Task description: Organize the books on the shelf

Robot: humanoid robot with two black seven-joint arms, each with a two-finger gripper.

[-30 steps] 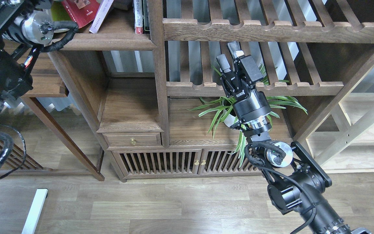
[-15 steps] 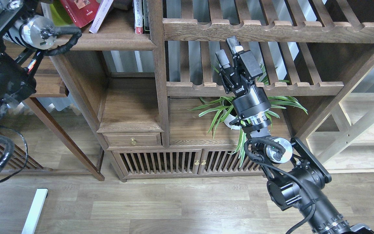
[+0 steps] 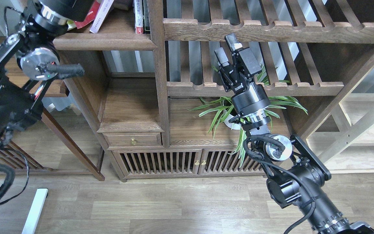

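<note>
Books: dark red paperback [image 3: 88, 18] and pale lavender paperback [image 3: 101, 14] lean tilted at the left end of the solid dark-brown wooden shelf [image 3: 109, 40]; yellow-green one barely visible.
Left gripper: out of view, arm over the books.
Right gripper [image 3: 227, 48]: fingers parted, holding nothing, before the slatted rack [image 3: 271, 31].
Progress: likely unfinished; books not upright.

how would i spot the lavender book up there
Start at the bookcase's solid top-left shelf, left of the thick upright post. The lavender book leans there with white page edges, between the dark red book and the narrow upright red-and-white spines.
</note>
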